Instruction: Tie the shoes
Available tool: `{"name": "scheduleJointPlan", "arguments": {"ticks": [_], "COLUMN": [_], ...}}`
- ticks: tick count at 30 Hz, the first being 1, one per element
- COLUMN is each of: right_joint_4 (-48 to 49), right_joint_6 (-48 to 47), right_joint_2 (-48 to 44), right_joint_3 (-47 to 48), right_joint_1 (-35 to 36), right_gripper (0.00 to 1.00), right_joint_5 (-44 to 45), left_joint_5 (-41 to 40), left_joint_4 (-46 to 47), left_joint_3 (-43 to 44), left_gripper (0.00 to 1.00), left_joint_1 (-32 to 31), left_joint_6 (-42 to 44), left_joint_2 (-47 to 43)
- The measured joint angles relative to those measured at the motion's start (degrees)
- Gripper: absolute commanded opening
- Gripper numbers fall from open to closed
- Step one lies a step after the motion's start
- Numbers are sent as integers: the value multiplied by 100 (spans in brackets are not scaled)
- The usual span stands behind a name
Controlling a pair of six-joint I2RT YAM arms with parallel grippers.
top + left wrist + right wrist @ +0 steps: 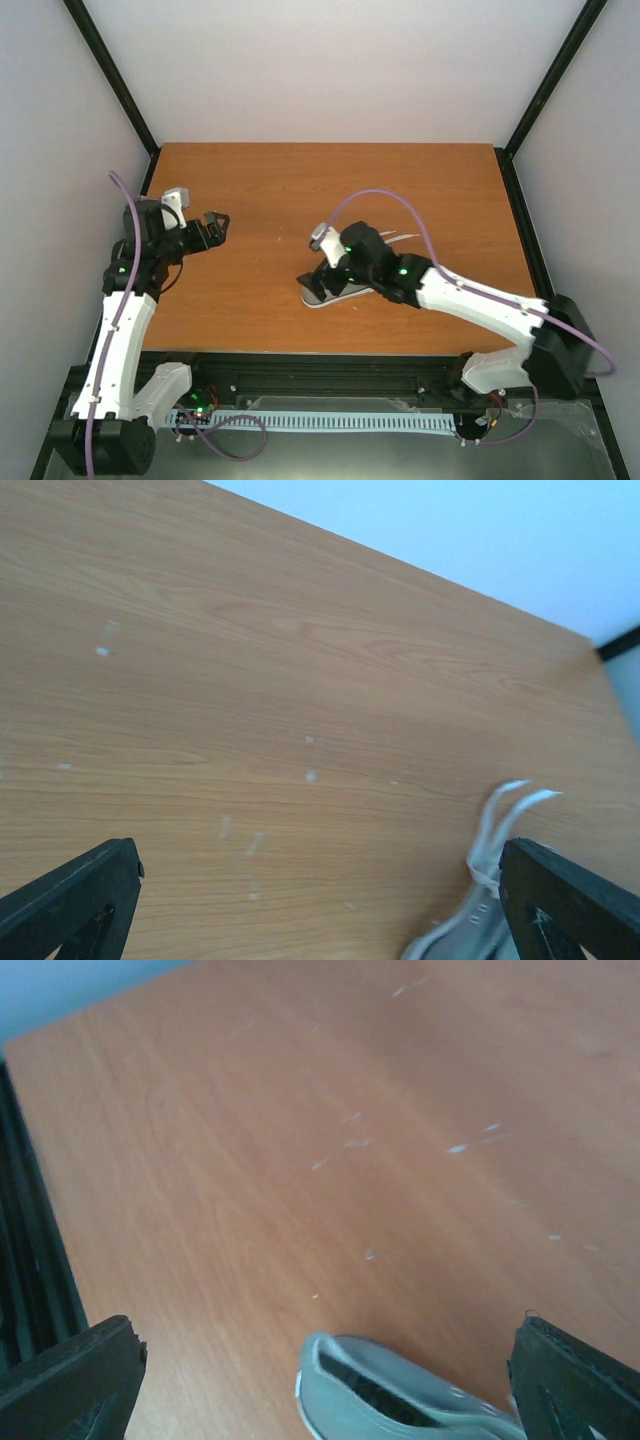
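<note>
The grey sneaker point(335, 293) lies on the wooden table point(260, 190) right of centre, partly hidden under my right arm. Its white laces point(405, 237) trail loose toward the back right. My right gripper point(326, 275) is open, just above the shoe's heel. In the right wrist view the heel opening point(400, 1405) sits low between the wide-apart fingers point(70, 1380). My left gripper point(215, 226) is open and empty at the left, well away from the shoe. The left wrist view shows the shoe point(460, 935) and laces point(500, 815) by its right finger point(570, 900).
White walls and black frame posts point(115, 70) enclose the table. A black rail point(30, 1260) runs along the table's edge in the right wrist view. A purple cable point(400, 200) arcs over my right arm.
</note>
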Motion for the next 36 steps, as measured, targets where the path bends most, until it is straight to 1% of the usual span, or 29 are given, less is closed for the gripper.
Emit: {"name": "scheduleJointPlan", "arguments": {"ticks": [3,5,6,10,13,15,16,19,24,29,32,34,36], "right_joint_4": [136,142,140,57,-24,103,155,310,597,776,938,1045,1110], "right_joint_6": [400,798,1054,2328,3386,4081,4308,4861,5104,5056,4994,4892,4743], "right_joint_2": [-866,-1325,-1484,-1954,-2374,-2879,-3095,-3534,-3340,-2505,-2120,-1985,-1956], "right_joint_3": [-393,-743,-920,-1781,-2463,-3010,-3200,-3578,-3600,-3427,-3410,-3410,-3397], "right_joint_1": [-68,-136,-179,-522,-697,-831,-883,-960,-994,-1152,-1344,-1475,-1563], "right_gripper": [100,100,100,100,100,100,100,100,100,100,100,100,100], "right_joint_5": [535,883,1067,1655,2076,2131,2140,2140,2026,1746,1523,1373,1252], "left_joint_5": [647,859,905,942,938,898,905,946,1032,940,885,800,874], "left_joint_4": [529,817,938,1484,1985,2273,2380,2715,3390,3477,3491,3456,3569], "left_joint_3": [-531,-885,-1032,-1519,-1880,-2065,-2135,-2277,-2337,-2096,-1956,-1803,-1644], "left_gripper": [100,100,100,100,100,100,100,100,100,100,100,100,100], "left_joint_1": [-42,-219,-400,-1462,-2177,-2647,-2865,-3235,-3654,-4050,-4299,-4518,-4870], "left_joint_6": [-492,-844,-1010,-1561,-1926,-2107,-2179,-2350,-2507,-2356,-2286,-2232,-2186], "left_joint_2": [-164,-286,-337,-343,-9,413,636,1104,1790,2570,2883,3023,3230]}}
